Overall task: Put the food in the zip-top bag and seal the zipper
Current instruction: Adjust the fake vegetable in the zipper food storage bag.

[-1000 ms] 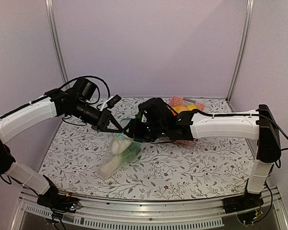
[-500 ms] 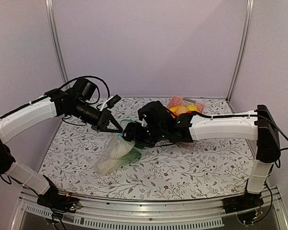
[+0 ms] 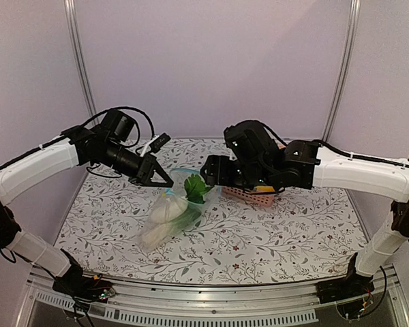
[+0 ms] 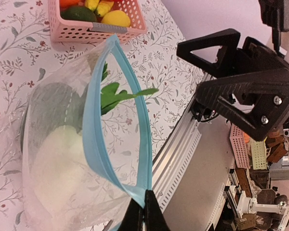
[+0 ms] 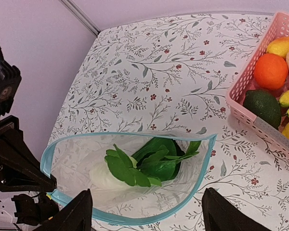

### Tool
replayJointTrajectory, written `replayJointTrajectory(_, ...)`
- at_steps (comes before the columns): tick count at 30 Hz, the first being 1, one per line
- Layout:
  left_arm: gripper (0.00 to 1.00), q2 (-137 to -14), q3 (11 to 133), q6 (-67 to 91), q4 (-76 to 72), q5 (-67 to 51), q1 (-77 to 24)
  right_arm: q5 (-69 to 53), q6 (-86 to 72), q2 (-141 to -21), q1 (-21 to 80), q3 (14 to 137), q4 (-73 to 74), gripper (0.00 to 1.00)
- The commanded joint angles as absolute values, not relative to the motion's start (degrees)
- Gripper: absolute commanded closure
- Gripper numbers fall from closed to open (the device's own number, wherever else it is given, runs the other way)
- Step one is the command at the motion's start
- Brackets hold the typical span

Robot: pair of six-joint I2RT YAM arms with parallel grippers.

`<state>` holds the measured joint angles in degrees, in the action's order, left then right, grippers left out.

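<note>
Left tool (image 4: 144, 214) pinches the zipper (image 4: 90, 139); right tool (image 5: 147, 211), spread apart, hovers above.

Only the tips of the left tool (image 4: 145, 206) enter the left wrist view, clamped on the zipper (image 4: 89, 139) at the bottom edge; the rest is cut off. The bok choy (image 4: 55, 163) stem is a pale blur behind the film of the zip-top bag (image 4: 43, 110). The pink basket (image 4: 94, 29) is cropped by the top edge there, by the right edge in the right wrist view, and largely hidden behind the right arm from above. The right tool (image 5: 147, 192) shows two spread fingers (image 5: 77, 214), cut off at the bottom edge.
</note>
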<state>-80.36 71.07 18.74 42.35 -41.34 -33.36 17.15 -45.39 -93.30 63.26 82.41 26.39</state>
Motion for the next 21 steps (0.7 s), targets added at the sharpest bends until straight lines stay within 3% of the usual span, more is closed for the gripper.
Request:
replayJointTrajectory(1,1.00,-79.19,70.55,18.64,41.49,-41.40,-32.37,18.87,-41.39,-93.01,61.54,82.62,30.92,0.26)
replayJointTrajectory(8,1.00,-79.41,70.65,18.72,41.70,-41.48,-32.39,12.82,-38.34,-97.37,61.33,84.61,27.20,0.39)
replayJointTrajectory(17,1.00,-79.67,70.75,18.85,41.69,-41.83,-32.34,8.82,-32.37,-101.05,61.24,86.44,22.69,0.41)
replayJointTrajectory(21,1.00,-79.68,70.75,18.91,41.93,-42.22,-32.39,9.22,-29.18,-103.46,61.09,89.15,23.28,0.49)
